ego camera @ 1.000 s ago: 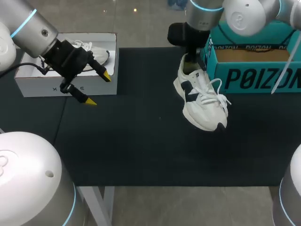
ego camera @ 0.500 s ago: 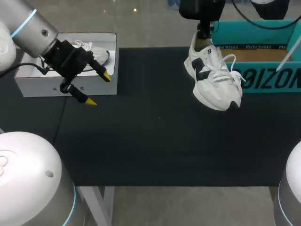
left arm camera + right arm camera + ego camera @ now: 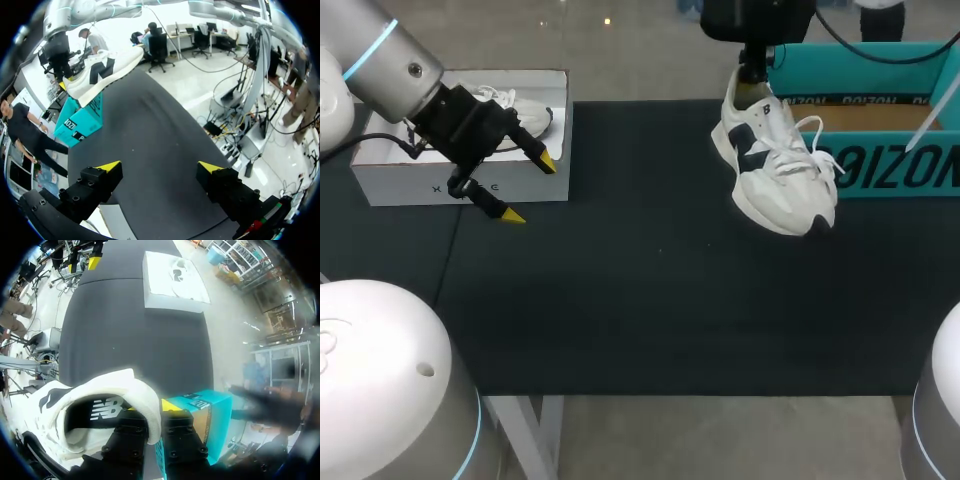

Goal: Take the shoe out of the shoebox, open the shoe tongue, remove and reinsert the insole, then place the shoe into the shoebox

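- My right gripper (image 3: pixel 159 412) is clamped on the shoe (image 3: pixel 775 165) at the heel collar, one finger inside the opening and one outside. The pinch is thin, on soft padding only.
- The shoe hangs toe-down over the black mat (image 3: pixel 640 300), just in front of the teal shoebox (image 3: pixel 890 170). In the left wrist view it looks clear of the mat, so I judge that it is out of the box and not yet set down.
- My main worry is slip. The whole weight hangs below that one pinch, so a quick move or stop could swing the shoe and pull the collar out of the fingers.
- The laces (image 3: pixel 810 140) hang loose beside the box's front wall — a sideways move could catch them on the rim.
- If I lower it toe-first, the shoe may roll onto its side, and then the tongue would be awkward to reach.
- My left gripper (image 3: pixel 528 187) has its fingers spread wide with nothing between them. It hangs at the front of the white box (image 3: pixel 420 185), which holds a second shoe (image 3: pixel 525 110), and well apart from the work.
- A careless swing of that arm toward the middle could knock the white box.
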You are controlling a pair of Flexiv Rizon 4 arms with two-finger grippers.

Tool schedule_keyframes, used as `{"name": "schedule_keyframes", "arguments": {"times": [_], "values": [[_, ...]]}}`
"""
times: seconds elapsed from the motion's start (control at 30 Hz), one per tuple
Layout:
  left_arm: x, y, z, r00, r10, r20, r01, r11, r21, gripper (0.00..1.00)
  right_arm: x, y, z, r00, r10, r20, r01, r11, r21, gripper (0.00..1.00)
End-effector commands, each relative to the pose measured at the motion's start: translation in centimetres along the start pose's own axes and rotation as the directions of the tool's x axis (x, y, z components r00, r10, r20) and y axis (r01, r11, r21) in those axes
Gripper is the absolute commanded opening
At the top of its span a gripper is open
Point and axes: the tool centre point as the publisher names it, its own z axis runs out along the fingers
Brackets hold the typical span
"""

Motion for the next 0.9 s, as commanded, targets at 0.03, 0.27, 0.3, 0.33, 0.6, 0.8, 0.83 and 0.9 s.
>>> {"name": "schedule_keyframes", "arguments": {"times": [0.03, 0.27, 0.3, 0.33, 0.6, 0.8, 0.83, 0.9], "values": [[0.0, 0.0, 0.0, 1.000, 0.000, -0.002, 0.000, 1.000, -0.003, 1.00, 0.0, 0.0, -0.1, 1.000, 0.000, 0.000, 0.000, 1.000, 0.002, 0.00], [0.0, 0.0, 0.0, 1.000, 0.000, -0.002, 0.000, 1.000, -0.003, 1.00, -2.9, -2.6, -0.8, 0.978, 0.178, 0.108, -0.189, 0.977, 0.102, 0.00], [0.0, 0.0, 0.0, 1.000, 0.000, -0.002, 0.000, 1.000, -0.003, 1.00, -3.2, -2.7, -0.9, 0.971, 0.199, 0.135, -0.215, 0.970, 0.116, 0.00], [0.0, 0.0, 0.0, 1.000, 0.000, -0.002, 0.000, 1.000, -0.003, 1.00, -3.4, -2.9, -1.1, 0.960, 0.228, 0.165, -0.250, 0.960, 0.127, 0.00], [0.0, 0.0, 0.0, 1.000, 0.000, -0.002, 0.000, 1.000, -0.003, 1.00, -5.6, -5.7, -1.3, 0.790, 0.516, 0.332, -0.591, 0.785, 0.186, 0.00], [0.0, 0.0, 0.0, 1.000, 0.000, -0.002, 0.000, 1.000, -0.003, 1.00, -5.5, -9.0, -1.6, 0.606, 0.701, 0.376, -0.783, 0.610, 0.123, 0.00], [0.0, 0.0, 0.0, 1.000, 0.000, -0.002, 0.000, 1.000, -0.003, 1.00, -5.4, -9.6, -1.7, 0.578, 0.720, 0.384, -0.805, 0.581, 0.122, 0.00], [0.0, 0.0, 0.0, 1.000, 0.000, -0.002, 0.000, 1.000, -0.003, 1.00, -5.2, -10.7, -2.0, 0.529, 0.762, 0.375, -0.839, 0.535, 0.096, 0.00]]}}
